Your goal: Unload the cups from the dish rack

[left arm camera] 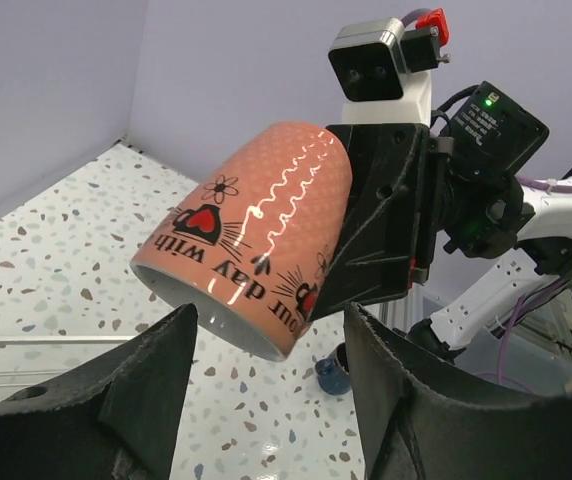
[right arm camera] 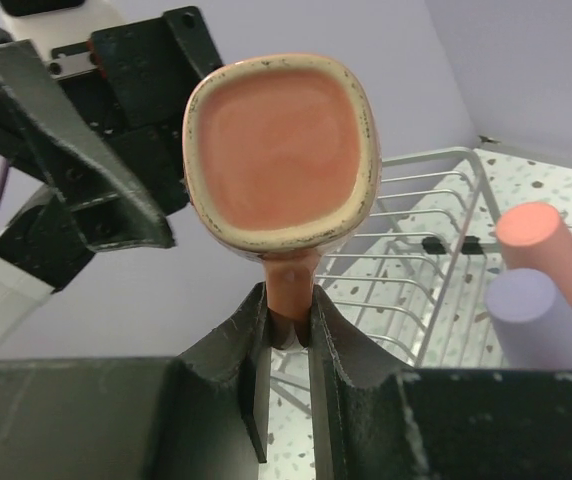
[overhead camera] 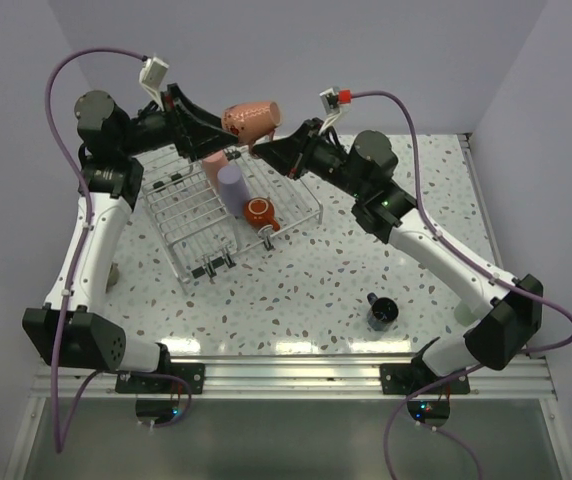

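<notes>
The glossy salmon-pink printed cup (overhead camera: pixel 251 119) hangs above the silvery wire dish rack (overhead camera: pixel 181 218), pinched at its handle by the right gripper (right arm camera: pixel 289 302); the left gripper (left arm camera: pixel 269 335) stands wide open beside it, probably for a handover.

Right gripper (right arm camera: pixel 288 322) clamped on a thin lower part of the salmon cup (right arm camera: pixel 281 150).
Pink cup (right arm camera: pixel 544 248) and lavender cup (right arm camera: pixel 538 318) lie together in the dish rack (right arm camera: pixel 426 157), at right.
</notes>
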Tool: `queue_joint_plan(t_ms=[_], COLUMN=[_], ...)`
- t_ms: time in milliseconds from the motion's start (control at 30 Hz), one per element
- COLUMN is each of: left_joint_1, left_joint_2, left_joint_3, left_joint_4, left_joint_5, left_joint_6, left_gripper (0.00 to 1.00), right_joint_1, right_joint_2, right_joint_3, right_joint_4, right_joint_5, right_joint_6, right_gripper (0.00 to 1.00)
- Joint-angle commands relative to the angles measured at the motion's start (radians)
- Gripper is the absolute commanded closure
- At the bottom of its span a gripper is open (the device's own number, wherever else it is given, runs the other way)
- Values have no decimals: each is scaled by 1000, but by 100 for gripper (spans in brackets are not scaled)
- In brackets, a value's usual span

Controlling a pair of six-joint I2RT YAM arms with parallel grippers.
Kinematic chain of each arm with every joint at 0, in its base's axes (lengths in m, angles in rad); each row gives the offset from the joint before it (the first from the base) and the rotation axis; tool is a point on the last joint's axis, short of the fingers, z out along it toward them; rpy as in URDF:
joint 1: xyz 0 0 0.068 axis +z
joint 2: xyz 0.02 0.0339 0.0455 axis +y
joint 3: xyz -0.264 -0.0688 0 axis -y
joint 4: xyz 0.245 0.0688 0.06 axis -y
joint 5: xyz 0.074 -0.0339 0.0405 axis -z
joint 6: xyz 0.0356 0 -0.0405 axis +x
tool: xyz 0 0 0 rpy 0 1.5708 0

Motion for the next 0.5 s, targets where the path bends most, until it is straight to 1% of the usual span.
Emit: queue_joint_plan(t_ms=[0,100,133,200,233,300,333,400,467], left_joint_1=[-6,-9,-10,-10,-9,-10,-10,-10,-10], left_joint_2=[12,12,12,8,5,-5,-8,-15,-23], left_joint_3=[1,4,3,-3,-6,-20,-25,-40,-51], left_joint_4=[73,124,162,202,230,254,282,300,305], left_joint_5=[12,24,35,47,55,59,65,71,76], left_joint_6=[-44,-84,-98,-136,-147,-173,-184,-205,-209], left_gripper=[37,47,54,60,66,73,79,86,100], right_joint_1=[15,27,29,30,30,30,30,29,30], right_joint_2=[-19,1,12,21,30,39,49,58,64], right_joint_3=[8,9,9,11,12,18,20,18,17], right_joint_4=[150,179,183,196,198,198,196,198,198], right_joint_5=[-40,-61,-66,-73,-78,-90,-96,-103,-103], right_joint_6=[52,86,92,106,109,113,116,126,130], right_gripper=[100,100,100,100,100,100,100,100,100])
